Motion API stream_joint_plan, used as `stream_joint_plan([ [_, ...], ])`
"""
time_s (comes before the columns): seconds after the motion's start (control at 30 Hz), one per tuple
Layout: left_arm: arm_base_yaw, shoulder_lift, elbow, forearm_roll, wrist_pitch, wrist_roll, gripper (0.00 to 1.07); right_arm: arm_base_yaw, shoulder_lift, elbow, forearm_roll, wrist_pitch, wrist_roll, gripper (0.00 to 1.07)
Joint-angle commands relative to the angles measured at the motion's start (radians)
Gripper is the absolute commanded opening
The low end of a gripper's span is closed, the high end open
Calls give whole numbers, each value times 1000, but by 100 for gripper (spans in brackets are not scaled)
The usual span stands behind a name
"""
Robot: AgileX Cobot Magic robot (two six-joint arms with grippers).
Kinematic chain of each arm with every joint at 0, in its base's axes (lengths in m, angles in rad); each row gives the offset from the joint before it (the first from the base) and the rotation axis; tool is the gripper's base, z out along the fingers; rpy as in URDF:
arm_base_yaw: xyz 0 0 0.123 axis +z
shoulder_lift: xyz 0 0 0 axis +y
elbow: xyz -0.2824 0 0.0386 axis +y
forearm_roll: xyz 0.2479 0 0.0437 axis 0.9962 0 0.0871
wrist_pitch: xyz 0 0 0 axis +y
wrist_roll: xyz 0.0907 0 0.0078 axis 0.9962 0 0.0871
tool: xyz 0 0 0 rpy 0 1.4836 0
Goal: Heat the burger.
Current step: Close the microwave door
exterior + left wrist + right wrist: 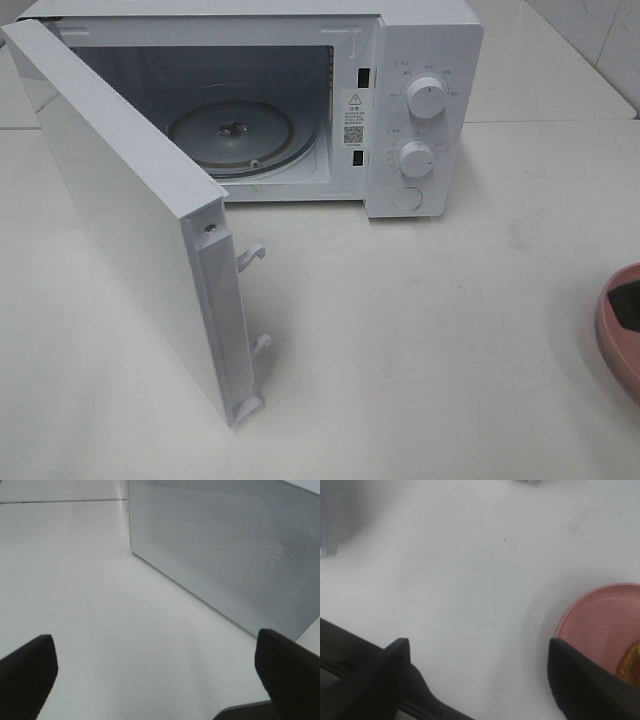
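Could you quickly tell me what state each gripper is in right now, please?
Left gripper: open, holding nothing.
Right gripper: open, holding nothing, beside the plate.

Only the gripper tips are showing from where I'm standing. The left gripper is showing two matte black fingers, blunt and blocky, with flat inner faces and softly rounded corners. A dark curved piece of its body is peeking in between them at the edge. The right gripper is showing the same black, wedge-shaped fingers, plain and unmarked, and a dark bar-like part of the arm is running beside one finger. No screws, cables or labels are showing.
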Motion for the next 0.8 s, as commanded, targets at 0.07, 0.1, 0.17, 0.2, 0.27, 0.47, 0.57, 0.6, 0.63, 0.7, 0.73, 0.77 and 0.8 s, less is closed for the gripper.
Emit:
stream_joint_plan([
  [0.07, 2, -19, 3, -1, -14, -6, 100, -1, -35, -7, 38, 60, -42, 82],
  [0.1, 2, -19, 3, -1, -14, -6, 100, -1, -35, -7, 38, 60, -42, 82],
  [0.17, 2, -19, 3, -1, -14, -6, 100, -1, -70, -7, 57, 120, -53, 81],
  [0.2, 2, -19, 3, -1, -14, -6, 100, -1, -70, -7, 57, 120, -53, 81],
  [0.27, 2, -19, 3, -1, -14, -6, 100, -1, -114, -6, 60, 156, -55, 80],
  [0.47, 2, -19, 3, -1, -14, -6, 100, -18, -220, -5, 62, 181, -60, 79],
  [0.57, 2, -19, 3, -1, -14, -6, 100, -66, -288, -5, 74, 191, -82, 78],
  [0.6, 2, -19, 3, -1, -14, -6, 100, -102, -327, -5, 84, 200, -104, 77],
  [0.63, 2, -19, 3, -1, -14, -6, 100, -122, -348, -3, 87, 206, -114, 77],
  [0.7, 2, -19, 3, -1, -14, -6, 100, -158, -387, 9, 93, 208, -133, 76],
  [0.73, 2, -19, 3, -1, -14, -6, 100, -176, -409, 18, 99, 208, -143, 76],
  [0.77, 2, -19, 3, -1, -14, -6, 100, -176, -409, 18, 99, 208, -143, 76],
  [0.8, 2, -19, 3, -1, -14, -6, 100, -209, -453, 36, 114, 205, -153, 76],
])
